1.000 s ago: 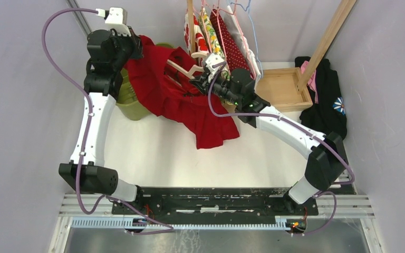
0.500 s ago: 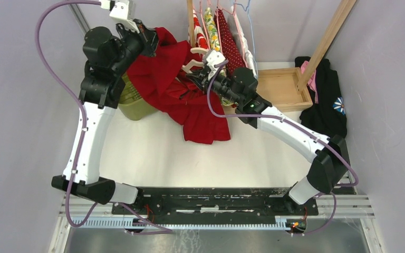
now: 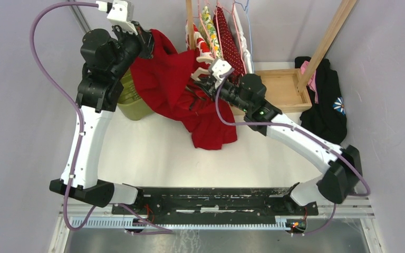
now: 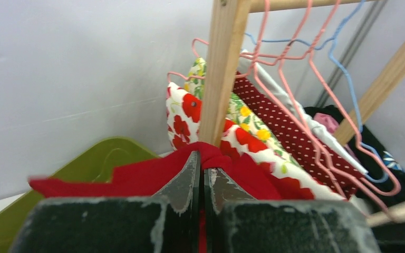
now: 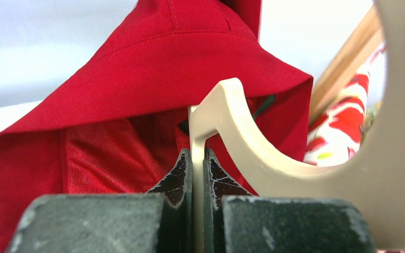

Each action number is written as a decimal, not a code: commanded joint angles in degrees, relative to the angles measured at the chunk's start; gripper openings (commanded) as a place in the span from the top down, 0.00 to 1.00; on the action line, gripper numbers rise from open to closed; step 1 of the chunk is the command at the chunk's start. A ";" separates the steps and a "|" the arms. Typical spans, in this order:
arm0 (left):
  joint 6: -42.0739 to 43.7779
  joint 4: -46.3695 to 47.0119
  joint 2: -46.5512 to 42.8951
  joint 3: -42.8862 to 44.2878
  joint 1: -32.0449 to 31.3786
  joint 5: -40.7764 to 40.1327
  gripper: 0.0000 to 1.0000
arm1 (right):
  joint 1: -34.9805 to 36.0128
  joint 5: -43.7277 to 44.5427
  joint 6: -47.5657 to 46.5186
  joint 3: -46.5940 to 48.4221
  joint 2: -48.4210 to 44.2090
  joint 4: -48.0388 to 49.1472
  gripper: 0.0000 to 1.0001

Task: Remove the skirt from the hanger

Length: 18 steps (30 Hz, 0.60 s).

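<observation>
The red skirt (image 3: 174, 84) hangs in a bunch between my two grippers at the back of the table, its hem trailing down to the tabletop. My left gripper (image 3: 146, 42) is up at the back left, and in the left wrist view it (image 4: 204, 158) is shut on a pinched fold of the skirt (image 4: 137, 176). My right gripper (image 3: 203, 84) is beside the clothes rack. In the right wrist view it (image 5: 198, 155) is shut on a thin bar of the cream hanger (image 5: 253, 142), with the skirt (image 5: 137, 105) draped over the hanger's shoulder.
A green bin (image 3: 129, 97) stands under the left arm. The wooden rack post (image 4: 219, 74) holds patterned garments (image 3: 221, 37) on pink and blue wire hangers (image 4: 316, 79). A wooden box (image 3: 279, 87) and a black garment (image 3: 327, 100) lie at the right.
My left gripper has lifted and pulled back toward the rear wall with the skirt. My right gripper has shifted right and up with the hanger, and the skirt's hem has swung.
</observation>
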 commanded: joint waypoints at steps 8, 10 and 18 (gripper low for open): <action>5.80 1.43 11.08 15.50 10.10 -9.84 0.97 | -0.39 6.38 -7.60 -12.27 -22.07 -10.07 0.99; 4.69 2.19 11.73 14.66 14.84 -8.96 0.97 | -0.53 7.03 -8.71 -13.38 -23.95 -12.31 0.99; 5.67 3.11 11.09 1.20 24.28 -7.42 0.97 | -2.40 9.27 -11.84 -13.71 -28.71 -17.45 0.99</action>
